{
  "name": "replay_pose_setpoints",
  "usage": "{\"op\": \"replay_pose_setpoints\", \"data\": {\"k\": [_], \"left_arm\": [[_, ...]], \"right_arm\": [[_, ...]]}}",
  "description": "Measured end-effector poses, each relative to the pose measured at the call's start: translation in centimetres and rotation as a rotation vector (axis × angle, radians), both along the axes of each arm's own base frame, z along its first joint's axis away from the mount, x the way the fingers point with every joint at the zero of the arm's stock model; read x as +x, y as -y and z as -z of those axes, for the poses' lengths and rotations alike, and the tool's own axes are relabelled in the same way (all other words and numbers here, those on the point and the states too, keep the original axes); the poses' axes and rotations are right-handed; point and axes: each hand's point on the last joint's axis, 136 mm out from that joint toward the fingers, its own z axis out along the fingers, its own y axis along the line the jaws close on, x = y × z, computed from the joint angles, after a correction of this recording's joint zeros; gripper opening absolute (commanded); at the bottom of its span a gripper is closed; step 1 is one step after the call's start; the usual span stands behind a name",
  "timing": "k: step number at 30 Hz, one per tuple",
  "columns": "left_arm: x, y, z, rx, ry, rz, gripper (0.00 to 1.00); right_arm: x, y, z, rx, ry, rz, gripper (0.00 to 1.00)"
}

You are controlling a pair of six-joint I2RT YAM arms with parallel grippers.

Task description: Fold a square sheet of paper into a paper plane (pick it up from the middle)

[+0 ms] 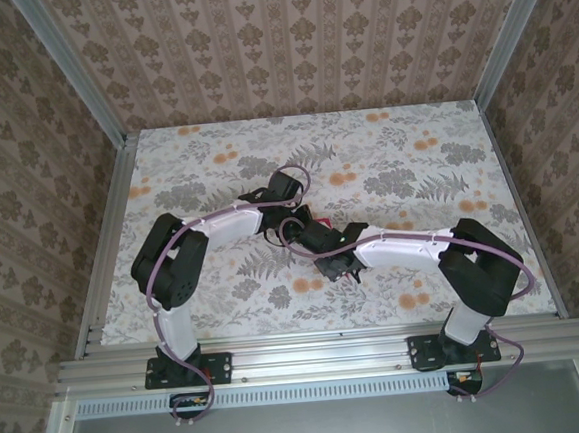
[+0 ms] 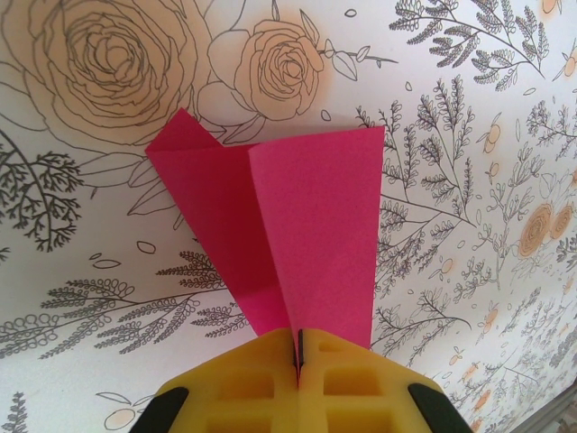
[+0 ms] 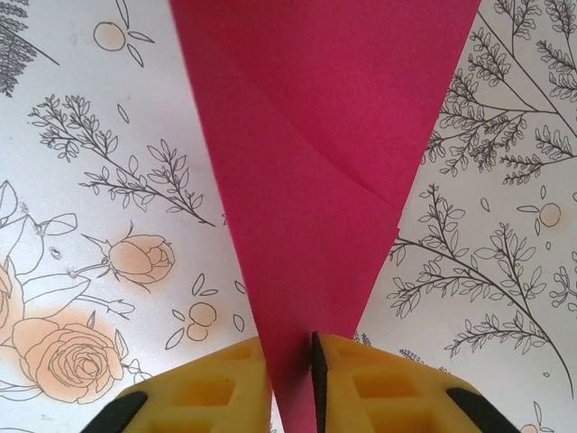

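The square sheet of paper (image 2: 306,225) is magenta-pink and creased into a narrow pointed shape with a lengthwise centre fold. It hangs above the flowered table. My left gripper (image 2: 299,336) is shut on its folded edge, the yellow fingers (image 2: 243,379) pressed together on the paper. In the right wrist view the pointed end of the paper (image 3: 315,135) runs down between the fingers of my right gripper (image 3: 290,341), which stand a narrow gap apart on either side of it. From above, both grippers (image 1: 292,221) (image 1: 324,242) meet at the table's middle with a bit of pink paper (image 1: 321,217) between them.
The table (image 1: 416,166) has a white cloth printed with grey leaves and orange flowers. Patterned walls and aluminium rails (image 1: 102,251) close it in on three sides. Both arms reach inward and nearly cross at the middle.
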Motion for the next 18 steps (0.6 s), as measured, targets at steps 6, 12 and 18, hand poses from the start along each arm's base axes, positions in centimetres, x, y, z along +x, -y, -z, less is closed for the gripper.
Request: {"op": "replay_pose_setpoints", "data": {"k": [6,12,18], "left_arm": [[0.0,0.0,0.0,0.000,0.000,0.000,0.00],[0.1,-0.1,0.0,0.001,0.005,0.004,0.14],[0.7,-0.6,-0.2,0.000,0.014,-0.006,0.31]], "right_arm": [[0.1,0.0,0.0,0.002,0.003,0.006,0.04],[0.1,-0.6,0.9,0.088,-0.027,0.025,0.01],[-0.1,-0.4,2.5,0.269,-0.103,0.086,0.02]]}}
